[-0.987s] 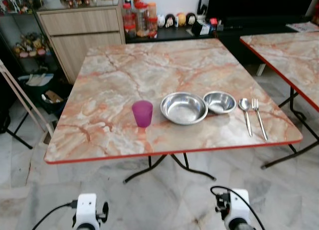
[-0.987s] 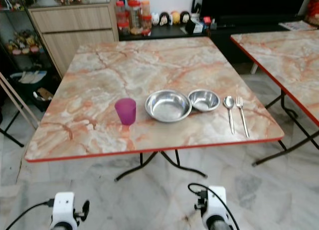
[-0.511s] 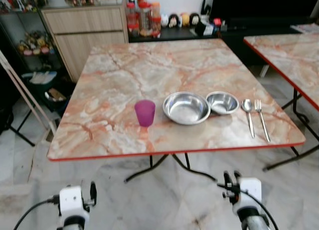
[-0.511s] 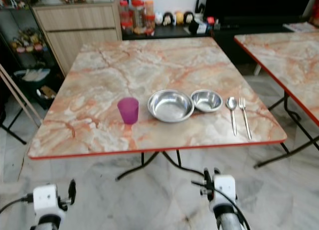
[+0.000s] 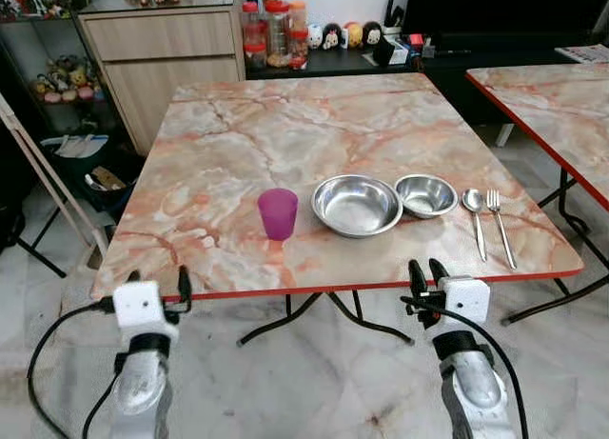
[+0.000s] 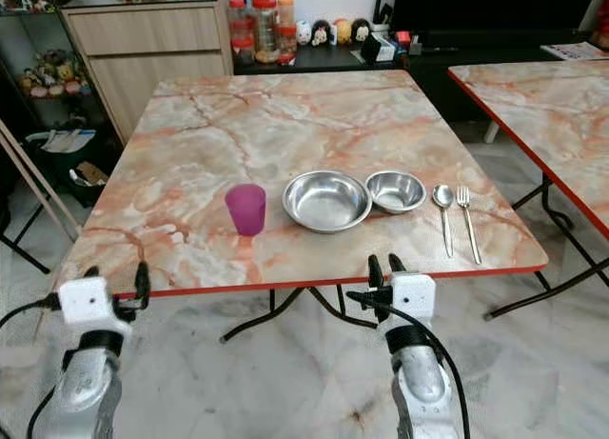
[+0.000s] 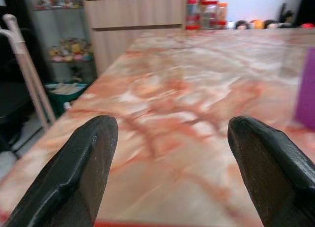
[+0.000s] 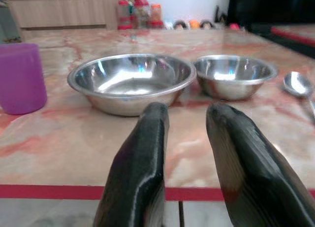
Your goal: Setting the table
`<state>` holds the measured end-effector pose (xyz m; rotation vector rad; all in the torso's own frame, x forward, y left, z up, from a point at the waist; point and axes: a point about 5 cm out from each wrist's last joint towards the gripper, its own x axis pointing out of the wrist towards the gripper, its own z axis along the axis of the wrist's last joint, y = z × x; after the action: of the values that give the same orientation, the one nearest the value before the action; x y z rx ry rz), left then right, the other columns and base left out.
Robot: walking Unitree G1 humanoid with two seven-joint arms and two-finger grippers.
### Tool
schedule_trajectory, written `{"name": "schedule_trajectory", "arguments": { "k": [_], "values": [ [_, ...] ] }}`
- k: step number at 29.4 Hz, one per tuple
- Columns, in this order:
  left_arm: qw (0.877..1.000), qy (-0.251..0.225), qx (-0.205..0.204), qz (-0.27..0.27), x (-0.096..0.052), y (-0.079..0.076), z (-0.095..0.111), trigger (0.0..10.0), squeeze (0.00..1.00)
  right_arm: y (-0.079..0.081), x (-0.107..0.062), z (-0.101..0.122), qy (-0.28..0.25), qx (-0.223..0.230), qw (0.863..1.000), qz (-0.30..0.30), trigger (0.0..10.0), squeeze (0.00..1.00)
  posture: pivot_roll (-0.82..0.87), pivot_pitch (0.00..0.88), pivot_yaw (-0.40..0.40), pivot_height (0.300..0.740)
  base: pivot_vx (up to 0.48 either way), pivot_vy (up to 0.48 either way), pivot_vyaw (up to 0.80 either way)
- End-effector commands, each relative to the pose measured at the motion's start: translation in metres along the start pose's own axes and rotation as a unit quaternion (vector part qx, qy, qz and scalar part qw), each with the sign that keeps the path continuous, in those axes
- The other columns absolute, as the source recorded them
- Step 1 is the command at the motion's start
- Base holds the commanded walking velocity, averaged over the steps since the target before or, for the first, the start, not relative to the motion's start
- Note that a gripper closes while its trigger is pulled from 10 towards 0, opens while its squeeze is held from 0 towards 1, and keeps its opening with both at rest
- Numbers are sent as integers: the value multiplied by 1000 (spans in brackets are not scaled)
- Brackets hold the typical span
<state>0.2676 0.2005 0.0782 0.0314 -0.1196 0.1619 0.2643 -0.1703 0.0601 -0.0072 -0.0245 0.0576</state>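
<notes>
1. A tiled room is seen, with a wooden cabinet point(image 5: 162, 53) at 11 o'clock and a second table point(image 5: 561, 106) at 2 o'clock.
2. The marble counter point(image 5: 285, 125) is approached at its near edge; nothing is seen blocking the reach.
3. The setting is judged nearly complete: large bowl point(image 5: 357, 206), small bowl point(image 5: 425, 194), spoon point(image 5: 474, 215) and fork point(image 5: 499, 225) are laid in a row toward 3 o'clock.
4. The purple cup point(image 5: 278, 213) is stood at 9 o'clock of the bowls.
5. The left pincer point(image 5: 157, 285) is spread wide and empty; the right pincer point(image 5: 425, 272) is held narrowly parted, gripping nothing.
</notes>
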Motion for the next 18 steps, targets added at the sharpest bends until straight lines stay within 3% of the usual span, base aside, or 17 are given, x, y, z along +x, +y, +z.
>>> {"name": "schedule_trajectory", "arguments": {
  "k": [1, 10, 18],
  "values": [
    [1000, 10, -13, -16, 10, -13, 2, 10000, 0, 8, 8, 3, 8, 4, 1000, 11, 10000, 0, -32, 0, 6, 740, 0, 0, 0],
    [998, 25, -14, -64, 25, -41, 5, 10000, 0, 21, 22, 8, 12, 16, 999, 28, 10000, 0, -42, 0, 17, 740, 0, 0, 0],
    [997, 27, -23, -65, 24, -45, 2, 10000, 0, 31, 30, 12, 4, 30, 999, 35, 10000, 0, -40, 0, 18, 740, 0, 0, 0]
  ]
}}
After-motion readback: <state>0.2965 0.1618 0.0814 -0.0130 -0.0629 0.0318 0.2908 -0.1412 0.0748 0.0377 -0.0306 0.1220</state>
